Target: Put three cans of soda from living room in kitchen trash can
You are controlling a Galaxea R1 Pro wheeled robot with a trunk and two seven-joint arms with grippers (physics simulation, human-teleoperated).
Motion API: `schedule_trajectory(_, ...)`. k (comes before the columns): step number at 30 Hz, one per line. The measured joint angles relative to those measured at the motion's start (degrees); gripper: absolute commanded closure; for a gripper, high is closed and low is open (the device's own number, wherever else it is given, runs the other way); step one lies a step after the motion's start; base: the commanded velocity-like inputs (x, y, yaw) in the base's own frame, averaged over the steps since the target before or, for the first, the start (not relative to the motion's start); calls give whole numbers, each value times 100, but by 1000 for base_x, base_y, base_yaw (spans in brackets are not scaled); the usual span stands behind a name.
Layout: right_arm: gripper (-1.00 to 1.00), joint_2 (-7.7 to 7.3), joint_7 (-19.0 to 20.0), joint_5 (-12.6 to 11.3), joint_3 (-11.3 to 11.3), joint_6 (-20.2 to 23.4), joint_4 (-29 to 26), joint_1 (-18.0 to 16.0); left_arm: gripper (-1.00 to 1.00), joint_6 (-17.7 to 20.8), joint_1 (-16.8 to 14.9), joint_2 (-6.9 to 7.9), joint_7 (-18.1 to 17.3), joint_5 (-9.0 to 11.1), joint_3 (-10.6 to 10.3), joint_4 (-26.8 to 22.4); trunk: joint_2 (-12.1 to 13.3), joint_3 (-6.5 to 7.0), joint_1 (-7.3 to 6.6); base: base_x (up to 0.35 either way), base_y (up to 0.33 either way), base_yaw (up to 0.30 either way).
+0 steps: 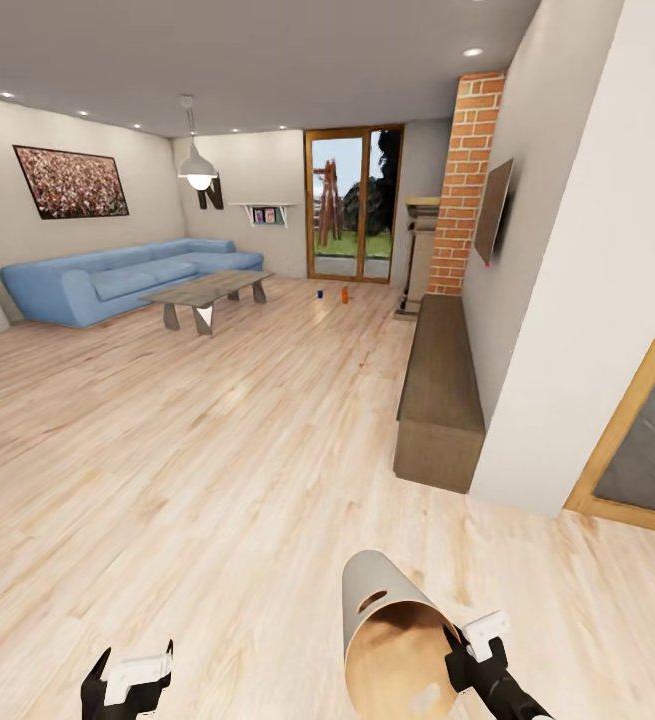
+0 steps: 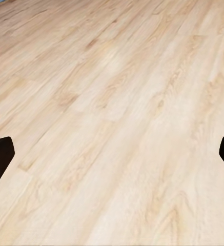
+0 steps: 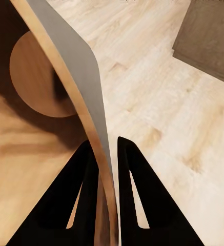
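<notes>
Far across the living room floor, in front of the glass doors point(image 1: 352, 205), stand two small soda cans, one blue point(image 1: 319, 294) and one orange point(image 1: 344, 295); a third is out of view. My right gripper point(image 1: 470, 648) point(image 3: 105, 142) is shut on the rim wall of the trash can point(image 1: 392, 630) point(image 3: 76, 66). The bin is light grey outside and brown inside, and it hangs tilted with its mouth toward me, low in the head view. My left gripper point(image 1: 132, 672) point(image 2: 112, 154) is open over bare plank floor.
A long low wooden cabinet point(image 1: 440, 385) runs along the right wall under a wall TV point(image 1: 492, 210). Beyond it rises the brick chimney point(image 1: 465, 180). A blue sofa point(image 1: 117, 275) and a coffee table point(image 1: 207, 292) stand at the far left. A wood-framed doorway point(image 1: 627, 430) is near right.
</notes>
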Motion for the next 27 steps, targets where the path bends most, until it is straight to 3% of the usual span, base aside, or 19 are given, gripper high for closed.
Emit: schedule_trajectory(27, 100, 4, -6, 6, 17, 0, 9, 0, -100, 0, 0, 0, 0, 0, 0, 2, 0, -145, 0, 245, 0, 34)
